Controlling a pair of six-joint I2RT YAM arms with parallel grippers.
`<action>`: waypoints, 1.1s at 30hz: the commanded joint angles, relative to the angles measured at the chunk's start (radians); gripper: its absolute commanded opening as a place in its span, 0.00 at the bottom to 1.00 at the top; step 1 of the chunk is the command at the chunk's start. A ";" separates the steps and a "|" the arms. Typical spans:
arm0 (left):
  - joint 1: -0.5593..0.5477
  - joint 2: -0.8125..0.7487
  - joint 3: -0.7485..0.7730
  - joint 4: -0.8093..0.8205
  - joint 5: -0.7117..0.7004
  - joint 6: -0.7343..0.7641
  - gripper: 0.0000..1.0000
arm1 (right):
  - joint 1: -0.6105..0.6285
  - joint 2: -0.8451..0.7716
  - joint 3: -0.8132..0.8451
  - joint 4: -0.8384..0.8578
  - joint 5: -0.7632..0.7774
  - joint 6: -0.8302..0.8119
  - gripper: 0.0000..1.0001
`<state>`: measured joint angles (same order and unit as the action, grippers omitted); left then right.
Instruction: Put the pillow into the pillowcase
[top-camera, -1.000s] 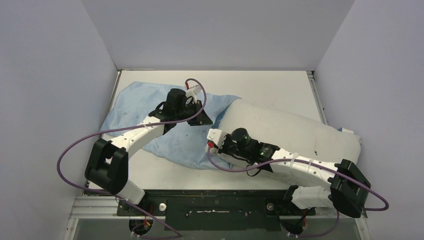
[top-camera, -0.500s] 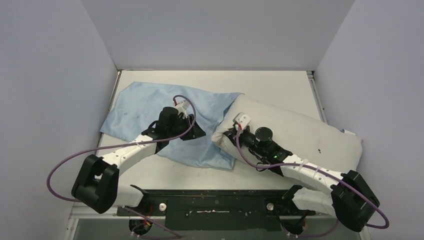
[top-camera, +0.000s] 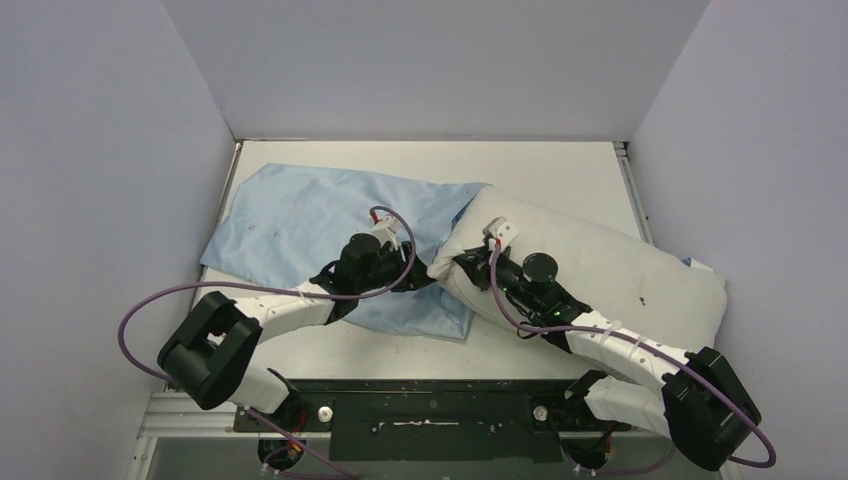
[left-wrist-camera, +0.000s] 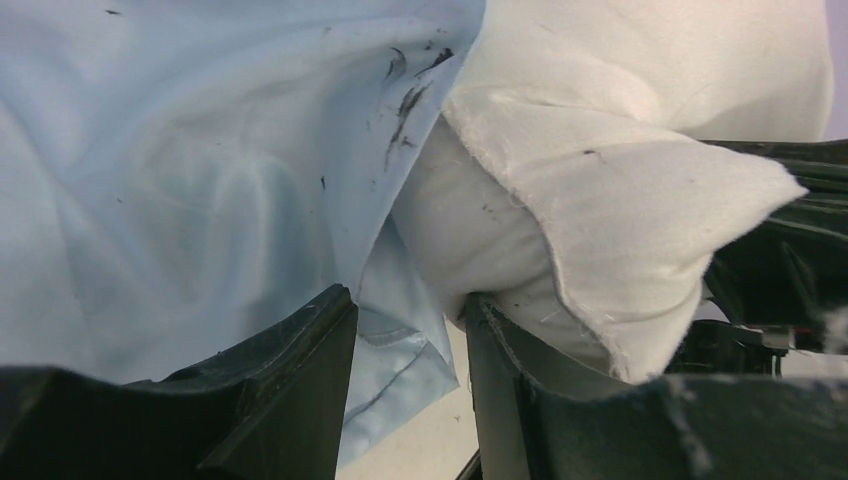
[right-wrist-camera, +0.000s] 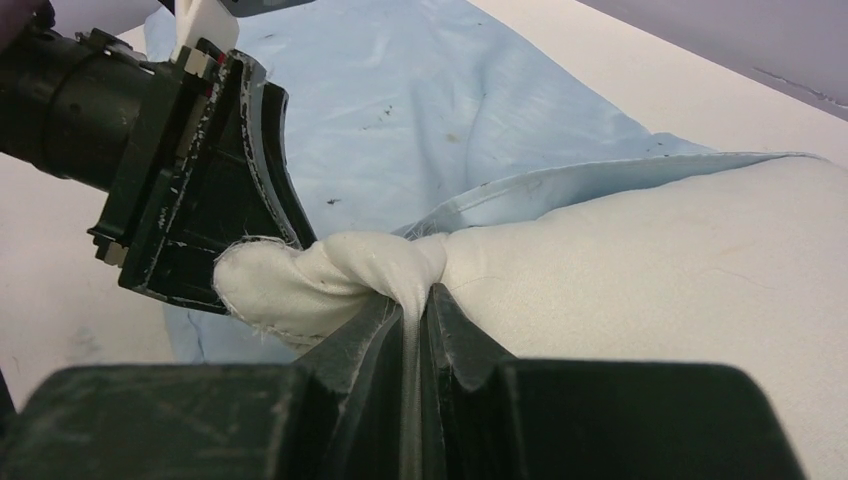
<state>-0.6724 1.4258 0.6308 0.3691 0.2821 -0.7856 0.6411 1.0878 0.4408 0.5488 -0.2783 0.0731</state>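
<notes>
Tabletop (top-camera: 560, 170) holds plump pillow (top-camera: 620, 265), wrinkly blue pillowcase (top-camera: 290, 215)

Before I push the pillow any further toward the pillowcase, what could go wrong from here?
1. The right gripper is shut on only a thin pinch of the pillow corner; a hard push could pull it free.
2. The left gripper is open over the pillowcase hem, so nothing holds the mouth; the cloth may bunch or slide.
3. Both grippers sit almost touching at that corner and could collide.
</notes>
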 joint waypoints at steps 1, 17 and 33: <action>-0.017 0.035 0.014 0.059 -0.080 0.007 0.42 | -0.020 -0.052 -0.002 0.122 0.023 0.031 0.00; -0.050 0.125 0.010 0.089 -0.136 0.029 0.31 | -0.040 -0.075 0.010 0.090 0.034 0.034 0.00; -0.051 0.012 0.063 0.050 -0.113 0.032 0.00 | -0.044 -0.057 0.010 0.028 0.026 0.026 0.00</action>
<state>-0.7193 1.5787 0.6384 0.4221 0.1749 -0.7704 0.6147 1.0504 0.4263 0.5423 -0.2783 0.0952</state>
